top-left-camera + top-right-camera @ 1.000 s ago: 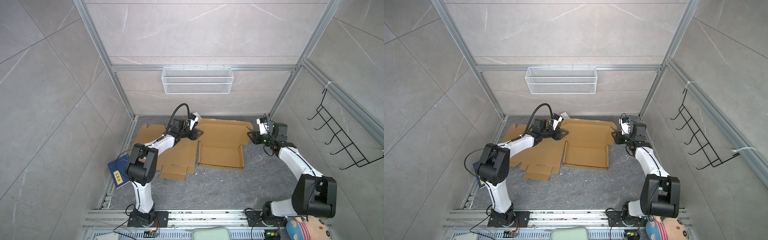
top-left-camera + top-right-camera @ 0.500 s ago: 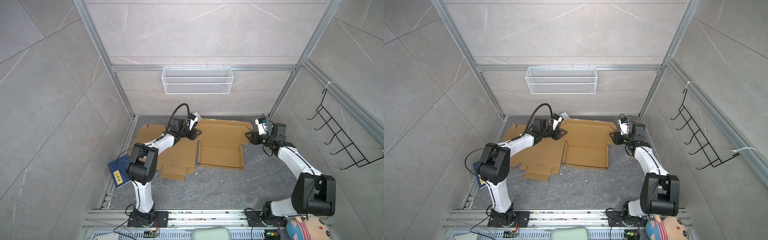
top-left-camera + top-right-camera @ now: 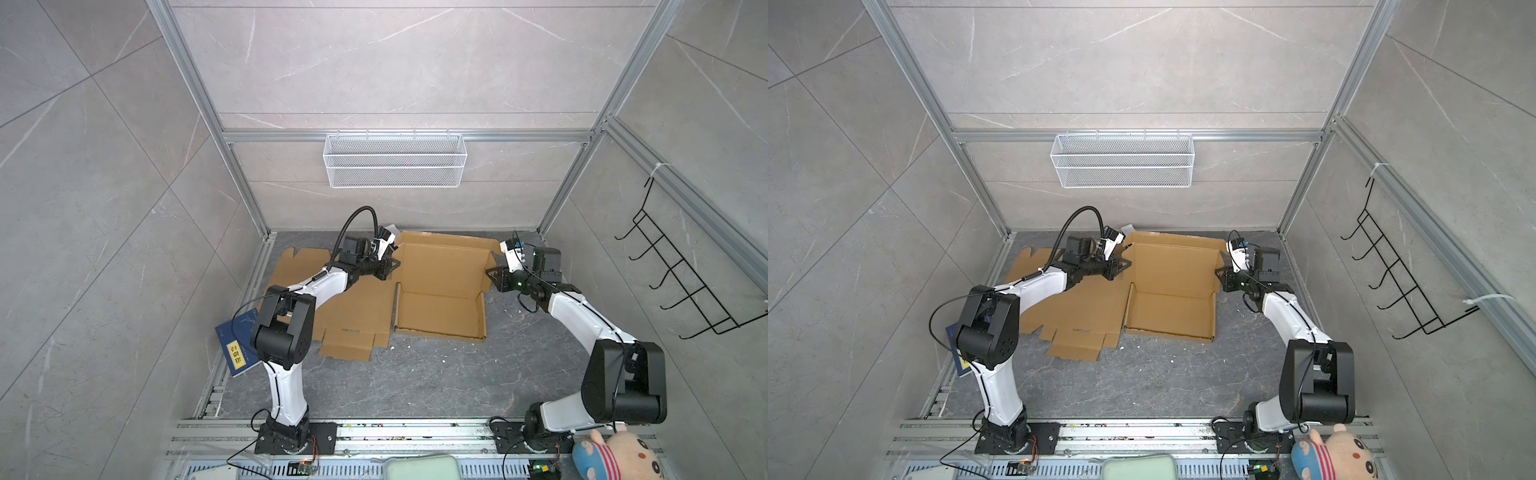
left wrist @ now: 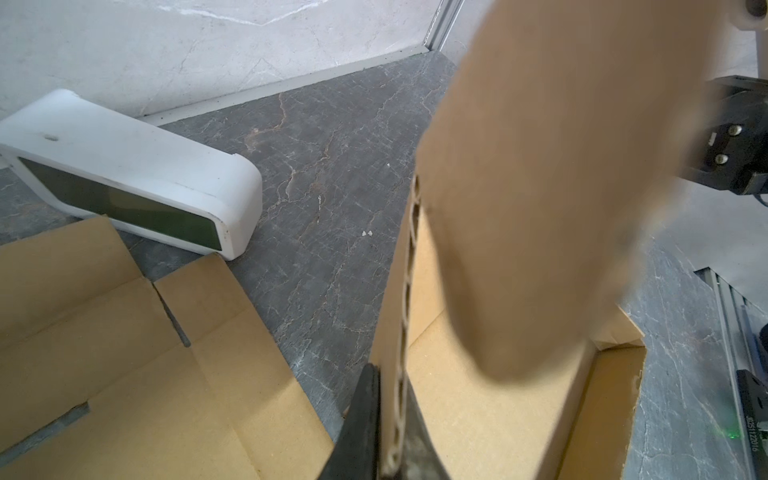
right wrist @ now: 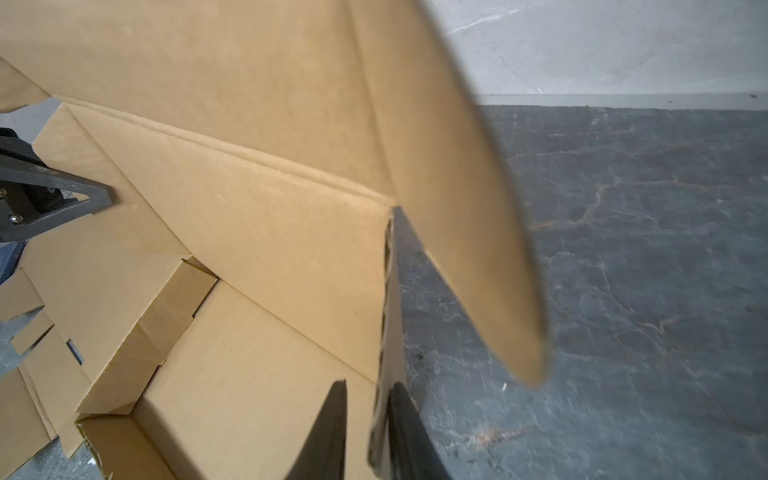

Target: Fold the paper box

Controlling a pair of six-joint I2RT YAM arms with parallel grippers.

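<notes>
The brown paper box (image 3: 440, 286) (image 3: 1171, 282) lies half formed at the back middle of the floor, its tray walls partly raised. My left gripper (image 3: 395, 264) (image 3: 1126, 262) is at the box's left back corner. In the left wrist view it (image 4: 390, 378) is shut on the corrugated edge of a raised flap (image 4: 519, 208). My right gripper (image 3: 490, 274) (image 3: 1219, 272) is at the box's right side. In the right wrist view its jaws (image 5: 370, 383) straddle the right wall's edge (image 5: 386, 291), narrowly open, with a gap beside one finger.
A second flat cardboard sheet (image 3: 353, 307) lies under my left arm, left of the box. A blue book (image 3: 239, 345) sits by the left rail. A white device (image 4: 124, 174) lies at the back wall. A wire basket (image 3: 395, 160), a hook rack (image 3: 681, 282), a plush toy (image 3: 615, 455).
My left gripper has shut on the box's left flap edge. The right gripper's jaws have narrowed around the right wall, and the lid's back panel stands a little higher.
</notes>
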